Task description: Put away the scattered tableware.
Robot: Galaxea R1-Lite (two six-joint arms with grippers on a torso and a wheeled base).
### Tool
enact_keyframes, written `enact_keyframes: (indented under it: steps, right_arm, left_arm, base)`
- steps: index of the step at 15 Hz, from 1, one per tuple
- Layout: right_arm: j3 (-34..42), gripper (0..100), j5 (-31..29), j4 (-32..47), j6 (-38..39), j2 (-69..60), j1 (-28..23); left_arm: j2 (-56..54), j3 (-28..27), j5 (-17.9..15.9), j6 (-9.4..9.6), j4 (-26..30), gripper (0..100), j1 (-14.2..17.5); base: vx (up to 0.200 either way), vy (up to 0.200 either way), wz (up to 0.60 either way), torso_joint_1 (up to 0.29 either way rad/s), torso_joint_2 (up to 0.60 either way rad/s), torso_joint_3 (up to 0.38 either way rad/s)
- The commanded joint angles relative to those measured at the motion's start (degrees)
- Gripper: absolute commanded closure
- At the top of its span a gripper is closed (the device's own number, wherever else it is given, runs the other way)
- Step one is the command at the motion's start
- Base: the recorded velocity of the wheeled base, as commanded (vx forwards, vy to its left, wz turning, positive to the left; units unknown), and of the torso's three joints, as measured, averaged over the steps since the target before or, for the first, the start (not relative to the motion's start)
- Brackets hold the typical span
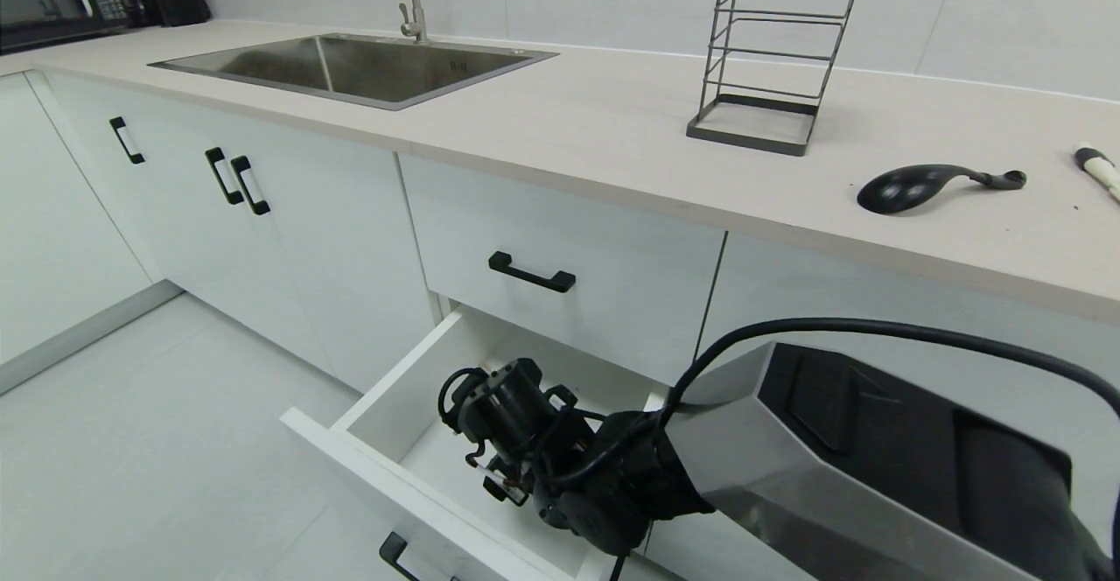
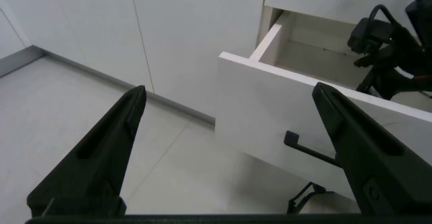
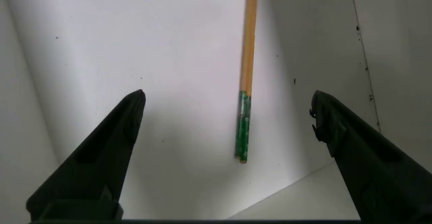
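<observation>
The chopstick point(image 3: 245, 75) lies loose on the drawer point(image 1: 394, 380) floor, directly beneath our right gripper point(image 3: 227, 99), whose fingers stand spread and empty. We judge this piece stowed. Next we should lift clear and fetch the black spoon point(image 1: 910, 185) from the counter point(image 1: 612, 126) above.

Bright, even light (soft shadows), wide-angle distortion

Brushed-metal sink point(image 1: 262, 60), glossy black plastic spoon point(image 1: 901, 189), matt wooden chopstick point(image 3: 248, 62), smooth white drawer point(image 2: 256, 109).
</observation>
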Motion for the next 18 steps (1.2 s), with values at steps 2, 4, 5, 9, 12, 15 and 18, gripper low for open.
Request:
enact_keyframes:
  steps: [2, 4, 5, 9, 12, 15, 18]
  right_arm:
    - [3.2, 0, 0.5, 0.0, -0.1, -5.0, 1.2]
    - [5.4, 0, 0.6, 0.0, -0.1, -7.0, 1.4]
    - [5.8, 0, 0.8, 0.0, 0.0, -8.3, 1.6]
    - [8.3, 0, 9.5, 0.0, 0.0, -17.8, 5.0]
    - [12.1, 0, 19.9, -0.1, 0.2, -24.2, 6.6]
    - [17.7, 0, 27.9, -7.3, 0.1, -28.0, 6.6]
    - [28.4, 0, 29.9, -23.1, 0.2, -28.3, 6.3]
  left_arm:
    - [0.1, 0.0, 0.0, -0.01, 0.0, 0, 0.0]
    - [0.1, 0.0, 0.0, -0.01, 0.0, 0, 0.0]
    - [0.1, 0.0, 0.0, -0.01, 0.0, 0, 0.0]
    - [0.1, 0.0, 0.0, -0.01, 0.0, 0, 0.0]
    - [0.1, 0.0, 0.0, -0.01, 0.0, 0, 0.0]
    - [0.1, 0.0, 0.0, -0.01, 0.0, 0, 0.0]
    - [0.1, 0.0, 0.0, -0.01, 0.0, 0, 0.0]
  base:
    - [0.000, 0.000, 0.00, 0.000, 0.00, 0.000]
    - [0.000, 0.000, 0.00, 0.000, 0.00, 0.000]
    - [0.000, 0.000, 0.00, 0.000, 0.00, 0.000]
    - [0.000, 0.000, 0.00, 0.000, 0.00, 0.000]
    - [0.000, 0.000, 0.00, 0.000, 0.00, 0.000]
    - [0.000, 0.000, 0.00, 0.000, 0.00, 0.000]
    - [0.000, 0.000, 0.00, 0.000, 0.00, 0.000]
